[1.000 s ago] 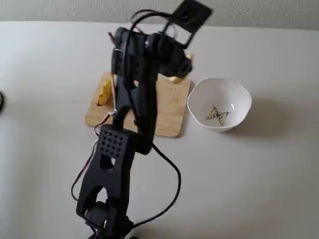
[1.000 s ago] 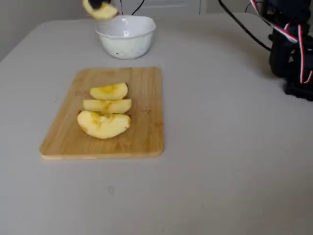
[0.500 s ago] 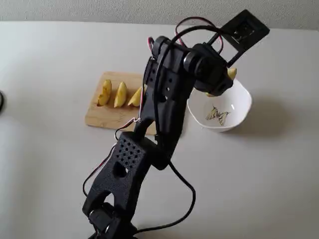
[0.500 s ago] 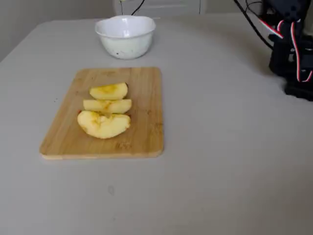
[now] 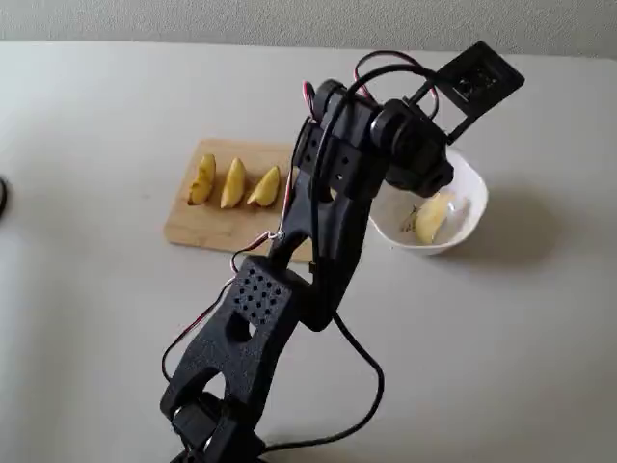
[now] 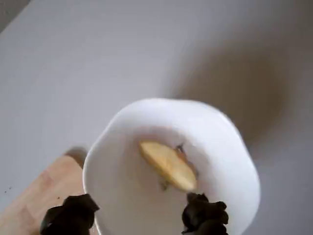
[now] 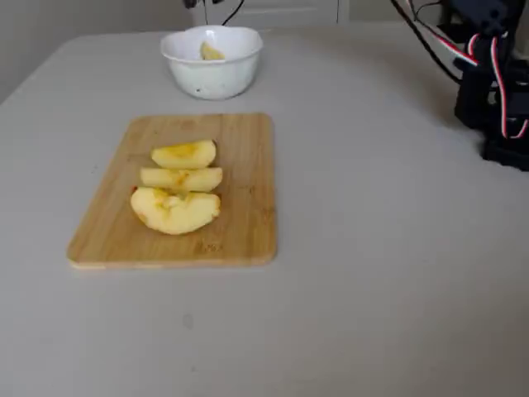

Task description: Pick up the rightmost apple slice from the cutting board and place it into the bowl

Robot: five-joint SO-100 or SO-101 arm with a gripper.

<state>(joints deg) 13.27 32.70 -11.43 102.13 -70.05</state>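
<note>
Slice (image 6: 168,165) rests in bowl (image 6: 230,147); my gripper (image 6: 134,218) hangs empty, fingers spread. Likely light, slick; grip mid-wedge.

We see a matte black plastic arm (image 5: 323,207) built of chunky, rounded printed segments. One lower link (image 5: 258,294) carries a grid of small round holes. Thin red, white and black wires (image 5: 386,68) loop over the upper joints, and a thicker black cable (image 5: 362,386) trails from the lower part. A flat black square camera mount (image 5: 477,82) sits at the far end. In the wrist view, the gripper (image 6: 134,215) shows two lumpy black fingertips (image 6: 204,215) — dark and glossy.
</note>
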